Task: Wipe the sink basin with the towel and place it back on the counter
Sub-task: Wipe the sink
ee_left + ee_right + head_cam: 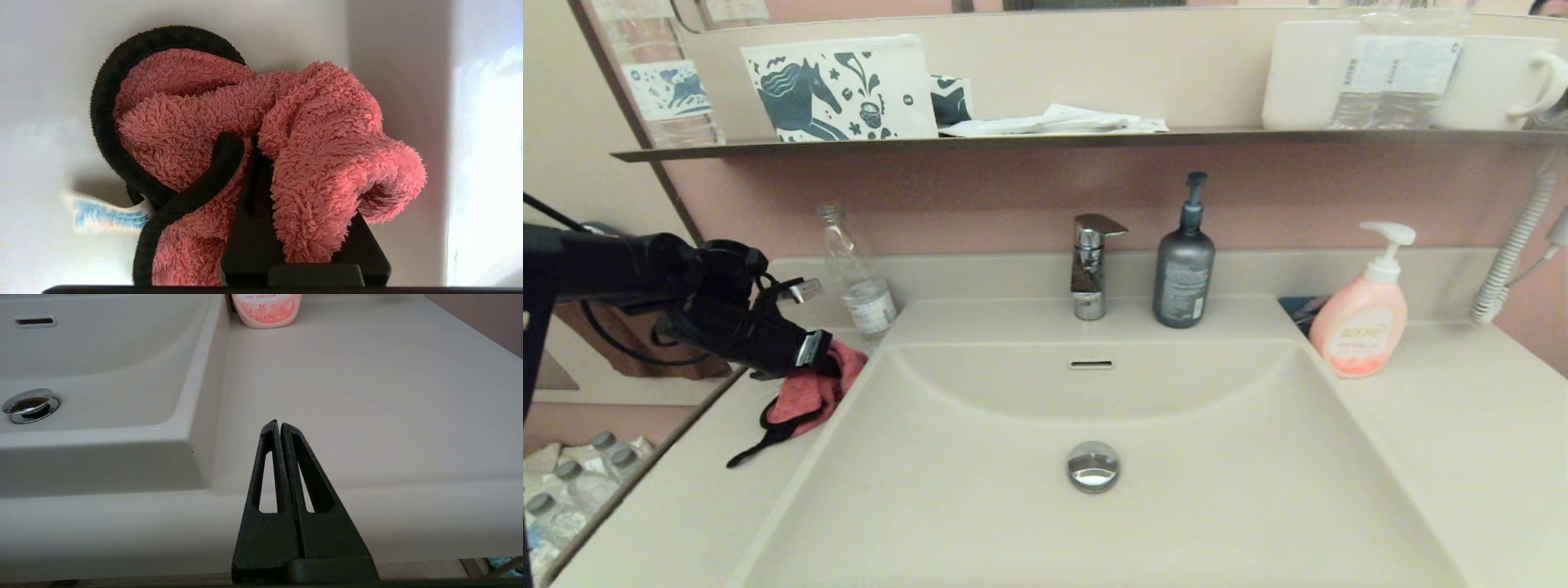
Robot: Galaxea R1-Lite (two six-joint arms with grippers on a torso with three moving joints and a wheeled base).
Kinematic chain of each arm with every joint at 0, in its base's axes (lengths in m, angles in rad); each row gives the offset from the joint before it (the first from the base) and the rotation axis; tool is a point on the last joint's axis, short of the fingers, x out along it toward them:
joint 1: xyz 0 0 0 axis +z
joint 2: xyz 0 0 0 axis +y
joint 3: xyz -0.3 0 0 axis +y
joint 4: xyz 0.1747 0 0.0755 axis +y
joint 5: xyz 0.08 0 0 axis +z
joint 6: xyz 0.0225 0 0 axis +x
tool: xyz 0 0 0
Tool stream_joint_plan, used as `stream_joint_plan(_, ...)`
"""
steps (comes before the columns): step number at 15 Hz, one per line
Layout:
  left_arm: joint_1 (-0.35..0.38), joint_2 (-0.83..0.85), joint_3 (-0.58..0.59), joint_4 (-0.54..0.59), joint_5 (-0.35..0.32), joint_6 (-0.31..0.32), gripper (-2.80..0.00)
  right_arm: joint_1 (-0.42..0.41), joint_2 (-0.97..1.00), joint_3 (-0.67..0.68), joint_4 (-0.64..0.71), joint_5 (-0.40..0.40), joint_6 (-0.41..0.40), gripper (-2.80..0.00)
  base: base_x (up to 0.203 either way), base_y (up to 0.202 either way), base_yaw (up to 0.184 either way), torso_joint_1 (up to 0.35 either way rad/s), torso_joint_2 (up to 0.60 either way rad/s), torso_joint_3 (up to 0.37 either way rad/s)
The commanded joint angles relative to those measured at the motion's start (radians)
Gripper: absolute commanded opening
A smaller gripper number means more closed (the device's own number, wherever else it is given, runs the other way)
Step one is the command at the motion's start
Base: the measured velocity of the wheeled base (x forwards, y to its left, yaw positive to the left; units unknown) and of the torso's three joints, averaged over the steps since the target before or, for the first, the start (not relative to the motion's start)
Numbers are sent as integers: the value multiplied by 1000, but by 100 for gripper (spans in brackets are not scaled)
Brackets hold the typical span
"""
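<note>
Probably a home bathroom, vanity sink basin (1094, 408), faucet (1090, 265), soap bottle (1362, 314), mirror shelf (1045, 140)

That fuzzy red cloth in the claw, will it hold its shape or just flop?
Probably flops: the towel bunches and droops around the shut left gripper. Its fuzzy pile likely resists slipping. Its black trim trails on the counter, so it may drag.

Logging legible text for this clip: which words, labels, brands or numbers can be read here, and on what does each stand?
None can be read with confidence.
Pink soap bottle: gold brand lettering and smaller print, too blurred.
Grey pump bottle: pale label lines, too small.
Clear bottle near the towel: white label, unreadable.
Horse-print box on the shelf: pictures only.
Towel's tag: blue marks, blurred.
</note>
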Motion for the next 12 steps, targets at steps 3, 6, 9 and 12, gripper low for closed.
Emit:
stream_joint_plan(3,5,-47,101,36,40,0,-280,0,1,0,0,0,0,-280,0,0,0,0,0,0)
stream_joint_plan(6,21,-84,211,36,44,2,-280,0,1,0,0,0,0,-280,0,0,0,0,0,0)
stream_joint_plan(9,60,-112,304,35,45,34,-280,0,1,0,0,0,0,-280,0,0,0,0,0,0)
stream_joint_plan(12,114,-136,378,35,50,80,-280,0,1,0,0,0,0,-280,0,0,0,0,0,0)
